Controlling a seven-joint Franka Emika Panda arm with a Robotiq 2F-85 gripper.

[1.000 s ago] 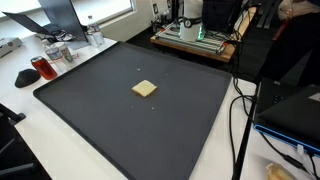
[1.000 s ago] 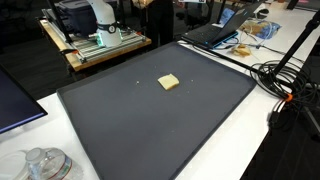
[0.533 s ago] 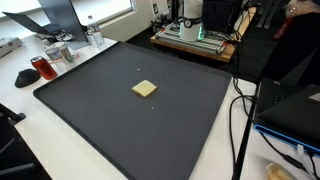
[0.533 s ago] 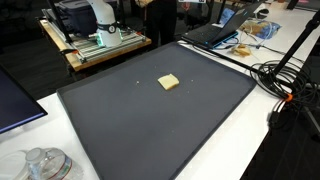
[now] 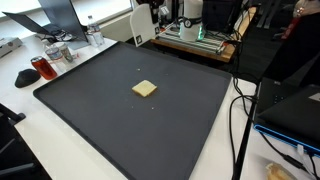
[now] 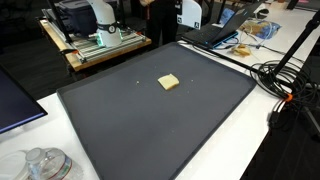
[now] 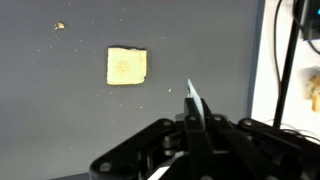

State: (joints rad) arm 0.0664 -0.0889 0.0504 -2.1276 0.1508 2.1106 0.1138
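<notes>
A small pale yellow square piece (image 5: 144, 89) (image 6: 169, 82) lies flat near the middle of a large dark mat (image 5: 100, 115) (image 6: 150, 125). In both exterior views, a thin white thing in the black gripper shows at the top edge, above the mat's far side. In the wrist view my gripper (image 7: 190, 101) is shut, high over the mat (image 7: 60, 110). The yellow piece (image 7: 127, 66) lies to the upper left of it, well apart. A thin pale sliver shows at the closed fingertips; it is the edge of the white thing I hold.
A wooden cart with a green-lit device (image 5: 195, 38) (image 6: 100, 42) stands behind the mat. Black cables (image 5: 240, 110) (image 6: 280, 75) run along one side, beside a laptop (image 6: 215, 33). A red-brown cup (image 5: 40, 68), a black mouse (image 5: 26, 77) and a crumb (image 7: 59, 26) are nearby.
The arm has come into view at the top of both exterior views, where it was not seen before. The yellow piece has not moved.
</notes>
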